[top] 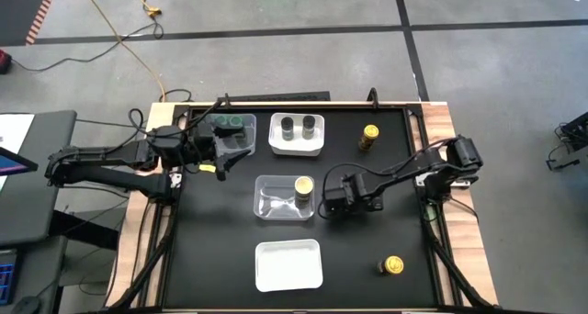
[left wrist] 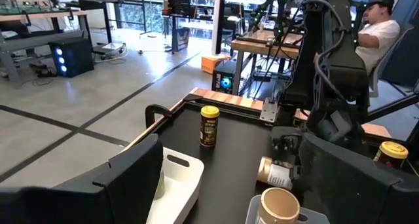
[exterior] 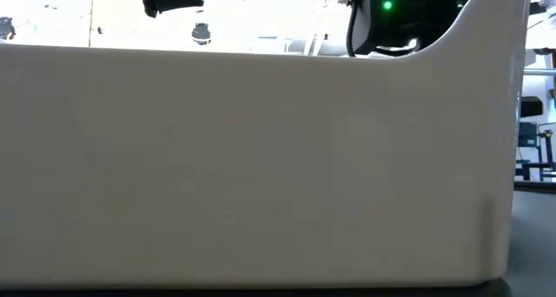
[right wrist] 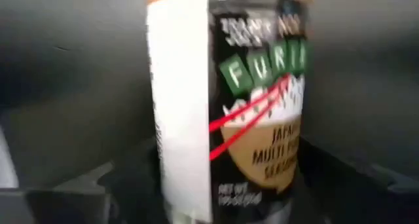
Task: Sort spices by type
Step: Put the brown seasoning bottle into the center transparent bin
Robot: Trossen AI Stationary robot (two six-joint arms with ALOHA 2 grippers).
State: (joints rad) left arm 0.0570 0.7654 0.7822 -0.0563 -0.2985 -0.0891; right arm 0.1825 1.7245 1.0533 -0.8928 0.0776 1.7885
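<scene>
Spice jars spread over a black table top with pale wooden edges (top: 303,167), which stands on a grey concrete floor crossed by dark lines.

Right gripper (top: 323,200) sits low at mid-table beside the clear rectangular plastic tray (top: 276,204), its fingers apart around a tan-lidded jar lying on its side (left wrist: 275,173); whether they press it I cannot tell. A second tan-lidded jar (top: 304,185) stands in that clear tray. Two dark-lidded jars (top: 298,126) stand in the white tray at the back (top: 296,147); green lids (top: 230,123) show in the tray beside it, under the left gripper (top: 231,153), which hangs open and holds nothing. One yellow-lidded jar (top: 369,135) stands at the back right, another (top: 393,264) at the front right. A white tray (top: 288,264) sits at the front. Beyond the table are workbenches and a seated person (left wrist: 378,29).
</scene>
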